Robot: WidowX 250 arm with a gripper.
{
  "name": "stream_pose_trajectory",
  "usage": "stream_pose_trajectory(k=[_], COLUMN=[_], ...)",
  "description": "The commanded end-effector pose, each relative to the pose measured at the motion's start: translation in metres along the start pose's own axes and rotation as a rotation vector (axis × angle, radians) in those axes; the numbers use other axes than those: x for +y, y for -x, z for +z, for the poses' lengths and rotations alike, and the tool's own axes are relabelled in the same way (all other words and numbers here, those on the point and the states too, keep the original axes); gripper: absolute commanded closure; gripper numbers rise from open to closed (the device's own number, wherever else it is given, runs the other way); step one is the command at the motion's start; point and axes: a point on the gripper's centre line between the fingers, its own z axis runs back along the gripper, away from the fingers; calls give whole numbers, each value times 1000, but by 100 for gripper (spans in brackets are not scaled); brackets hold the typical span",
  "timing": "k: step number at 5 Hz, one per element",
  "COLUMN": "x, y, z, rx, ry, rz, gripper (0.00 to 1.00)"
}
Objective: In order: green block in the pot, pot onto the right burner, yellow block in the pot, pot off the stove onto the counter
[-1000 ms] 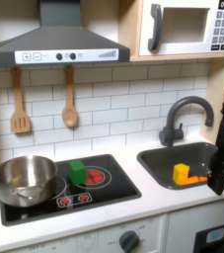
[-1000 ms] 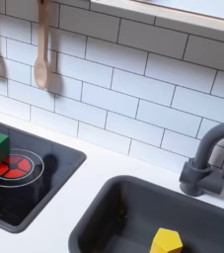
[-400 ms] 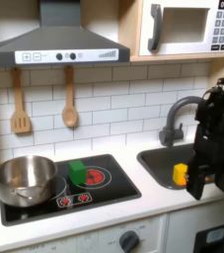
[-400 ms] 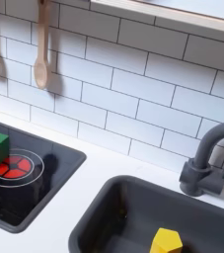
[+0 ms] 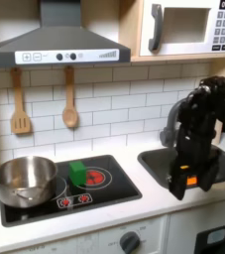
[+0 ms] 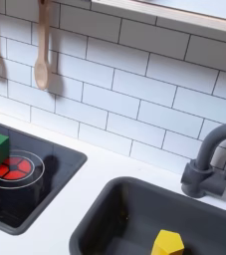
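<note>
A toy kitchen, described from the black stove (image 5: 69, 189) set in a pale surface (image 5: 134, 213). In the first exterior view, the shiny steel pot (image 5: 25, 179) sits on the stove's left burner as that view shows it, and looks empty. The green block (image 5: 77, 172) stands on the stove just beside the pot, at the edge of the red ring burner (image 5: 94, 179); in the second exterior view it sits on that same ring. Away from the stove, toward the first exterior view's right, lies the dark sink (image 6: 134, 224) with its arched faucet (image 6: 209, 159). The yellow block (image 6: 168, 242) rests in the sink. The black arm hangs over the sink, well apart from the green block, and its pincer (image 5: 186, 187) is dark and blurred, so I cannot tell how far open it is; an orange shape shows near it. A likely risk: the arm, low over the sink, could knock the yellow block or clip the sink's rim as it crosses toward the stove.
</note>
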Motion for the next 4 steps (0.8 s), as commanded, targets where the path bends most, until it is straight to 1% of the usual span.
stream_pose_trajectory(k=[1,3,4], x=[18,35,40], y=[-15,-34,-47], z=[0,-6,-7], rx=[-1,11,5], ry=[-8,-24,-30], rz=[33,59,73], gripper=[0,0,0])
